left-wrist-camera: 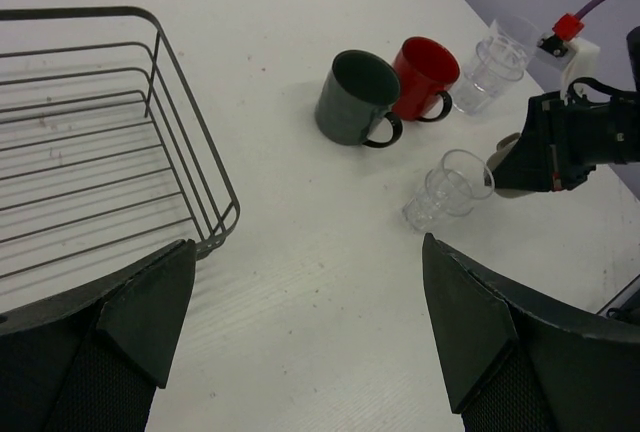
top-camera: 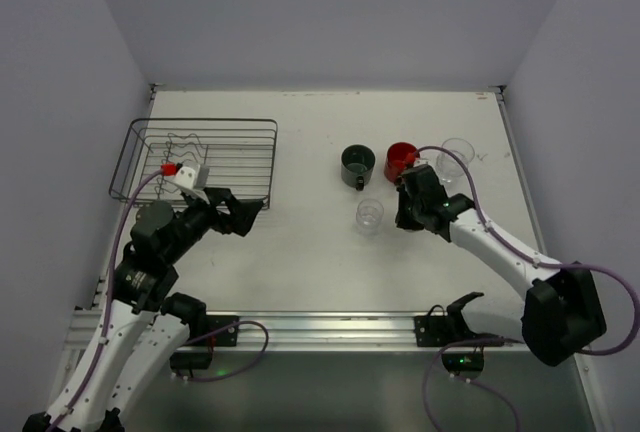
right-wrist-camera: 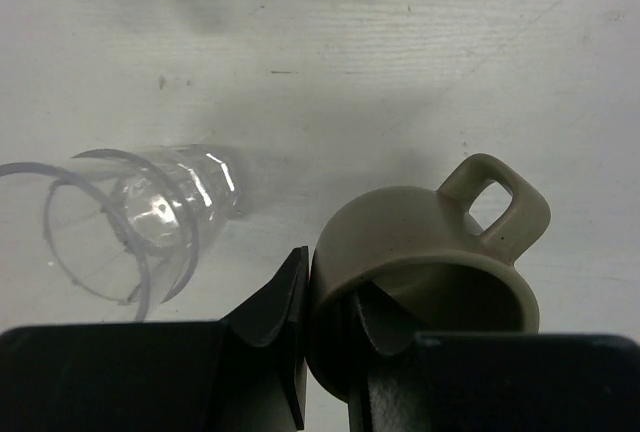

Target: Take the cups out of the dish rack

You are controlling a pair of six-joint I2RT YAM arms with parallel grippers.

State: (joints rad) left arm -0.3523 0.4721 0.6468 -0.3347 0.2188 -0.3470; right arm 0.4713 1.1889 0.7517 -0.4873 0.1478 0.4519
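Note:
The dish rack (top-camera: 200, 122) stands at the left and holds no cups; it also shows in the left wrist view (left-wrist-camera: 190, 142). On the table stand the dark grey-green mug (top-camera: 357, 164), the red mug (top-camera: 401, 159), the tall clear glass mug (top-camera: 456, 157) and the small clear tumbler (top-camera: 369, 215). My right gripper (right-wrist-camera: 330, 302) is shut on the rim of the small olive-grey cup (right-wrist-camera: 420, 232), one finger inside and one outside. It holds the cup low over the table, beside the tumbler (right-wrist-camera: 140, 217). My left gripper (left-wrist-camera: 310, 322) is open and empty, beside the rack's near right corner.
The dark mug (left-wrist-camera: 350, 102), red mug (left-wrist-camera: 425, 72) and glass mug (left-wrist-camera: 495, 62) stand in a row just behind my right gripper (left-wrist-camera: 560, 142). The tumbler (left-wrist-camera: 445, 187) stands to its left. Walls close the table at the back and sides.

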